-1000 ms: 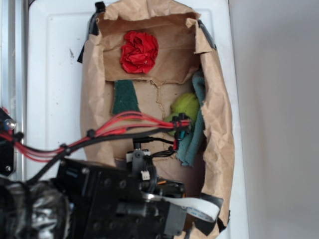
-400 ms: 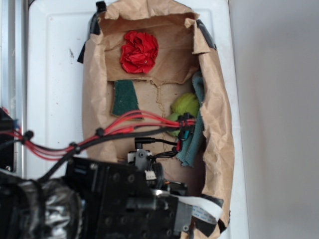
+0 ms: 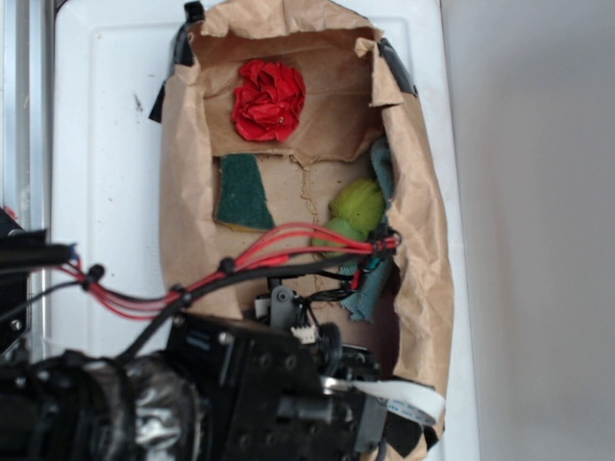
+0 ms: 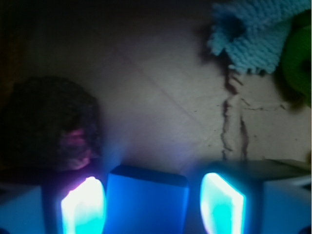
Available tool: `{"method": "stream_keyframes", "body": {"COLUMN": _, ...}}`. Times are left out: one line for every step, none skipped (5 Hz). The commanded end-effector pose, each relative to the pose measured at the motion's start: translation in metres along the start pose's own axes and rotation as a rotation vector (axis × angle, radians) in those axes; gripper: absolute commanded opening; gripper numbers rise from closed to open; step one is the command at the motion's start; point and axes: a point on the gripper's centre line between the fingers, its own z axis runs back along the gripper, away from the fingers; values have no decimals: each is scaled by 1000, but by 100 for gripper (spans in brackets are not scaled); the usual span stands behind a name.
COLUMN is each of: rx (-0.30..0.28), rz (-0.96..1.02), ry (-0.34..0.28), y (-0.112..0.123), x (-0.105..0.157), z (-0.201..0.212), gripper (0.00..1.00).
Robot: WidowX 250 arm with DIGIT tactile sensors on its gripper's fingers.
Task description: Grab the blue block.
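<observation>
In the wrist view the blue block [image 4: 146, 202] is a smooth, bright blue slab lying on brown paper at the bottom of the frame. My gripper [image 4: 153, 204] is open around it. The left fingertip [image 4: 83, 207] sits almost against the block's left side. The right fingertip [image 4: 222, 204] stands a small gap away from its right side. In the exterior view my own arm [image 3: 250, 384] hides both the block and the gripper.
A torn brown paper bag [image 3: 423, 240] lies on a white surface [image 3: 106, 144]. On the bag lie a red crumpled cloth [image 3: 269, 99], a dark green sponge [image 3: 243, 192], a yellow-green soft thing [image 3: 357, 206] and a teal cloth [image 3: 370, 288]. A dark rough lump [image 4: 48, 122] lies left of the gripper.
In the exterior view my arm and its red cables have shifted to the right and a little further over the bag. The things on the bag have not moved.
</observation>
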Motion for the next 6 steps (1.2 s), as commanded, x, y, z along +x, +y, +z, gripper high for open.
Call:
{"method": "stream_keyframes", "body": {"rx": -3, "rz": 8, "ry": -53, "y": -12, "x": 4, "z": 7, "gripper": 0}}
{"method": "stream_keyframes", "body": {"rx": -1, "rz": 12, "ry": -55, "y": -13, "x": 4, "z": 7, "gripper": 0}}
{"method": "stream_keyframes", "body": {"rx": -7, "rz": 27, "ry": -69, "y": -11, "x": 4, "z": 9, "gripper": 0}}
{"method": "stream_keyframes", "body": {"rx": -4, "rz": 79, "ry": -92, "y": -4, "x": 9, "z": 12, "gripper": 0}}
{"method": "stream_keyframes", "body": {"rx": -41, "rz": 162, "ry": -86, "y": 46, "x": 36, "z": 60, "gripper": 0}}
{"method": "stream_keyframes", "body": {"rx": -114, "rz": 236, "ry": -102, "y": 99, "x": 52, "z": 105, "gripper": 0}}
